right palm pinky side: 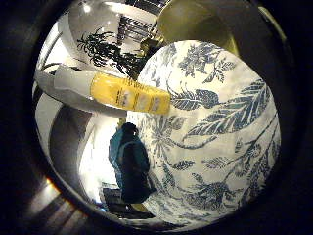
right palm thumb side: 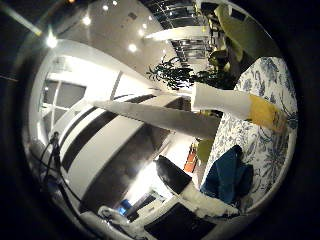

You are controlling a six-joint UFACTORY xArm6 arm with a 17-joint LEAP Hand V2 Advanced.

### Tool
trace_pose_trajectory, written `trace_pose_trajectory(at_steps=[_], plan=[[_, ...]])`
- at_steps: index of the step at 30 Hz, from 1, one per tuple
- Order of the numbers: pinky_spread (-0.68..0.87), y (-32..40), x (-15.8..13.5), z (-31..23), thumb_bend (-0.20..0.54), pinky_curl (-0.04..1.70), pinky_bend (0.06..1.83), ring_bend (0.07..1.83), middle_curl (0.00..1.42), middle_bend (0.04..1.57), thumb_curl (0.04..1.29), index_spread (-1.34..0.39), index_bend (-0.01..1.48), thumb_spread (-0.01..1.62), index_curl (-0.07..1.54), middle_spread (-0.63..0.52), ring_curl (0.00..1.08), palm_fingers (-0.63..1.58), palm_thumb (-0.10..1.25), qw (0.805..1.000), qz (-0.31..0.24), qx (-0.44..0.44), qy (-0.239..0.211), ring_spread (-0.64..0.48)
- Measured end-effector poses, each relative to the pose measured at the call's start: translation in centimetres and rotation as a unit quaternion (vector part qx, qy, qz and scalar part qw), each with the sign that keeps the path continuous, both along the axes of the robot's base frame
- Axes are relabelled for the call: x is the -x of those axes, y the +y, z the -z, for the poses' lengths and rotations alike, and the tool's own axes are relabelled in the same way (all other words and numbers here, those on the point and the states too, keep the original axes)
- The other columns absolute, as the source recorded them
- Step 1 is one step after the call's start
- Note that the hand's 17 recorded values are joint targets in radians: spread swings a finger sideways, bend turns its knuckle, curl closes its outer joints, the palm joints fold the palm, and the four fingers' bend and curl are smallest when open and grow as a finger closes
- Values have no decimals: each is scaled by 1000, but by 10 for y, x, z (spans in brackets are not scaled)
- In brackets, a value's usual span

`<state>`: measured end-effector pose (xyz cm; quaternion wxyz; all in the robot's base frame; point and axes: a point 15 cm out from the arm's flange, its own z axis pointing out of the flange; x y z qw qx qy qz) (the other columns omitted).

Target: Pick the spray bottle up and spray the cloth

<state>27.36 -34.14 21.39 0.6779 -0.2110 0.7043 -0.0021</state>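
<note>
The spray bottle (right palm pinky side: 128, 93), with a yellow label and a white top, stands on the table under a white tablecloth with blue leaf print (right palm pinky side: 220, 127). A crumpled teal cloth (right palm pinky side: 129, 161) lies near the tablecloth's edge, a short way from the bottle. Both sit some distance out from my palm, and nothing is held. My hand (right palm thumb side: 187, 192) shows as a white and black finger reaching out toward the cloth side, away from the bottle and touching nothing.
A yellow-green rounded chair back (right palm pinky side: 195, 22) stands beyond the table. A dark leafy plant (right palm thumb side: 175, 75) is behind the bottle. White curved walls and ceiling lights fill the room around.
</note>
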Motion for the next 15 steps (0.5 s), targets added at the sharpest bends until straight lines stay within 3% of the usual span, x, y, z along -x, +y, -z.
trace_pose_trajectory(at_steps=[15], plan=[[406, 6, -32, -8, -25, 268, 485, 452, 339, 286, 326, -117, 154, 1037, 273, 194, 268, 129, 606, 1000, -22, 11, 0, 229]])
